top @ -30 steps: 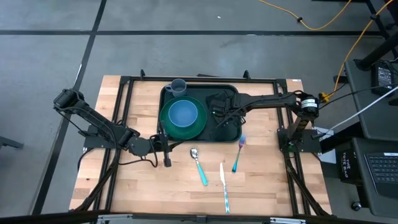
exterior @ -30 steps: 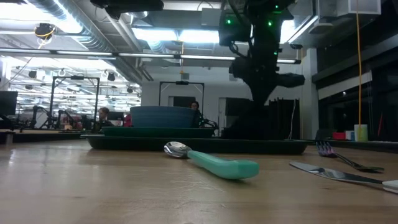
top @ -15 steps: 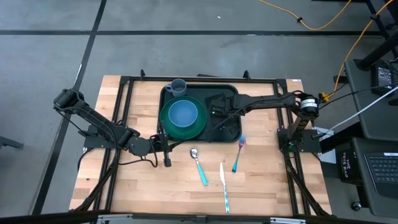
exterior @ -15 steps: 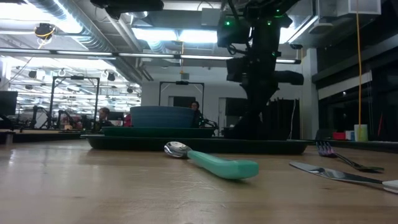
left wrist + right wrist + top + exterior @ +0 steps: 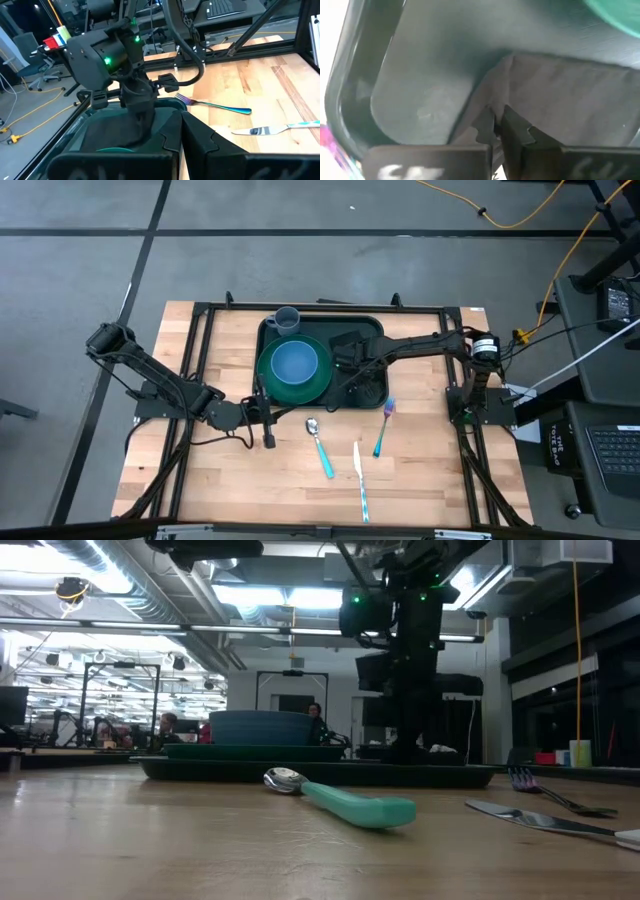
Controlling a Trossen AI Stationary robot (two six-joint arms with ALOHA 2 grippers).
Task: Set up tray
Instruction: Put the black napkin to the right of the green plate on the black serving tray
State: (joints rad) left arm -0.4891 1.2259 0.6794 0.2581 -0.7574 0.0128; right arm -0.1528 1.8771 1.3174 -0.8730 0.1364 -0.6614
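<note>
The left gripper (image 5: 268, 423) hangs high over the bare wood at the near left, just near of the tray, with its fingers pressed together on nothing; this arm only waits.

The tray (image 5: 372, 326) lies flat at the far middle of the table (image 5: 190, 480). Its left part holds the green plate (image 5: 320, 380) with a blue bowl (image 5: 295, 362) on it, and a grey cup (image 5: 286, 320) stands in the far left corner.

On the right part of the tray lies a dark napkin (image 5: 560, 95). The right gripper (image 5: 496, 127) is down on it, and its fingers pinch the edge of the cloth, which rises in a fold between them.

On the wood near the tray lie a spoon (image 5: 320, 446), a knife (image 5: 359, 478) and a fork (image 5: 382, 428), all apart from each other.

I judge the tray to be stiff plastic, light by itself but heavier with the dishes on it. Its smooth surface may be slippery, so the raised rim is the best place to hold, at a free side away from the plate
</note>
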